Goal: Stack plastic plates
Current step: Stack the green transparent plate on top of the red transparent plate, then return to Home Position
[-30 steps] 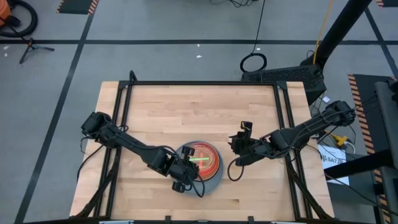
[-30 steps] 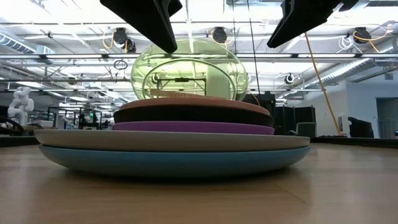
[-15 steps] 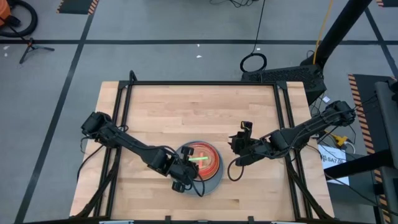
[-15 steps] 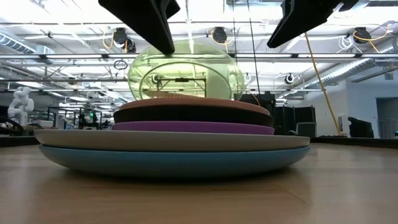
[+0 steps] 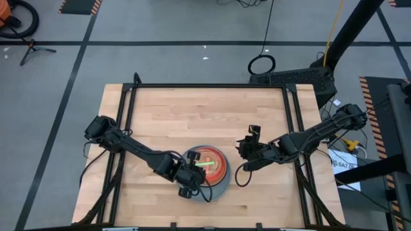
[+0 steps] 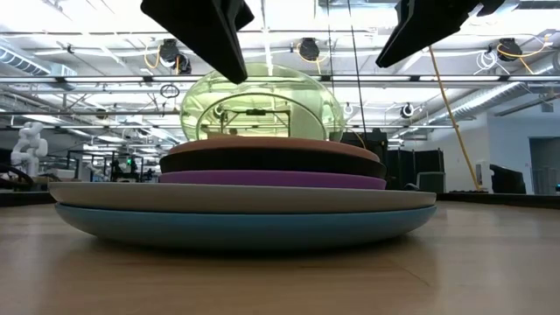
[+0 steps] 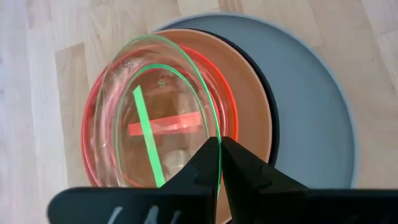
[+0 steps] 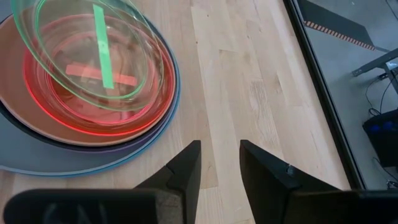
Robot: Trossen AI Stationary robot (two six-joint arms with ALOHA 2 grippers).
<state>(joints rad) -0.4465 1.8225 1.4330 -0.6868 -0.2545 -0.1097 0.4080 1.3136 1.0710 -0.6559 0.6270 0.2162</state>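
Stack of plates: set on the wooden table, toward its near edge. From the bottom, as seen in the low view: blue plate, grey plate, purple plate, black plate, tan-orange plate. A red-pink translucent plate is seen nested on the tan-orange one.

Neon green translucent plate: held tilted above the stack, its raised rim pinched between the fingers of the left gripper, its far rim lying low over the red-pink plate.

Left gripper: fingers clamped together on the green rim, over the stack's near side.

Right gripper: held beside the stack, over bare table; fingers slightly apart, nothing between them.
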